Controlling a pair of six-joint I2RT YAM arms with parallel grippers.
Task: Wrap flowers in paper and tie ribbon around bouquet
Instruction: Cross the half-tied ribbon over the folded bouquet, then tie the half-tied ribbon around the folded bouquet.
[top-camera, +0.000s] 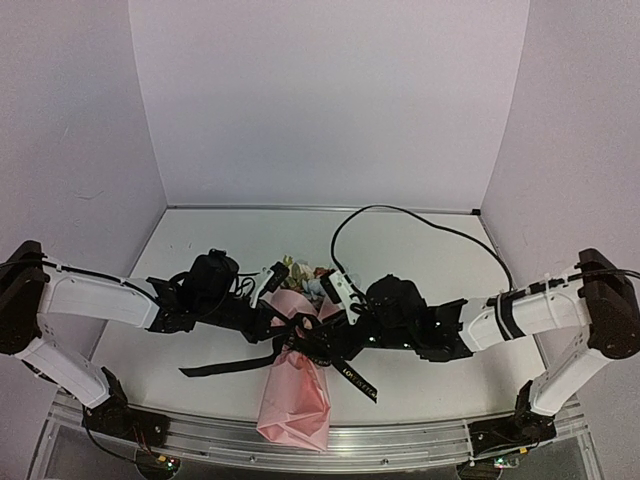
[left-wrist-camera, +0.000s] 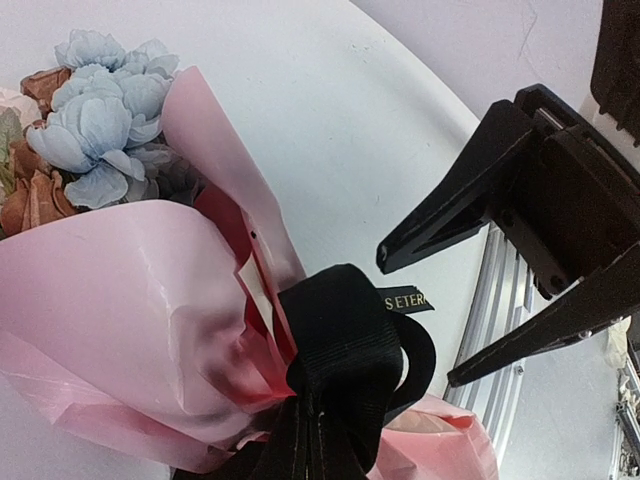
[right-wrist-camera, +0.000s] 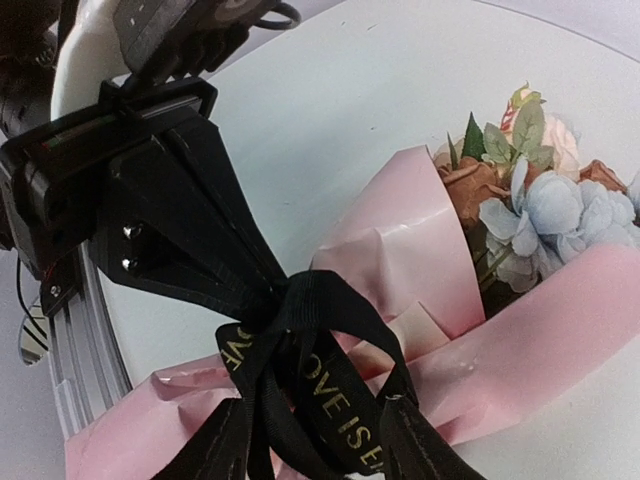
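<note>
ok so the bouquet (top-camera: 295, 395) is lying flat at the middle of the near edge of the table (top-camera: 420, 250); flowers (left-wrist-camera: 100, 140) point toward the table centre, cone tip sits right on the near-edge rail (top-camera: 400, 440). the ribbon (right-wrist-camera: 335, 405) goes round the waist of the pink paper (left-wrist-camera: 110, 290) w/ loops bunched on top; cant tell how tight the knot is tbh.

left gripper (right-wrist-camera: 262, 298) has its fingers pressed together on a ribbon loop right at the knot; right gripper (left-wrist-camera: 420, 320) is just beside it w/ fingers spread, nothing between them.

what could go wrong imo:
- only one side has hold of the ribbon, so a tug from the left prob drags the whole bouquet sideways, or slides the band along the cone instead of tightening it
- if the knot isnt set it could open up and the paper unrolls
- the cone tip is so close to the near edge that a drag that way tips it off
- the spread right fingers could hook a loop if they come in
- the paper's thin, so a squeeze = creases or a tear

counts: 1 bouquet; 1 ribbon w/ 2 loose tails on the table, one toward each side; 1 pink paper wrap; 2 grippers; blue, rust and peach flower heads, some hidden by the paper so no firm number; 1 black cable (top-camera: 420, 215) looping over the far right part of the table
</note>
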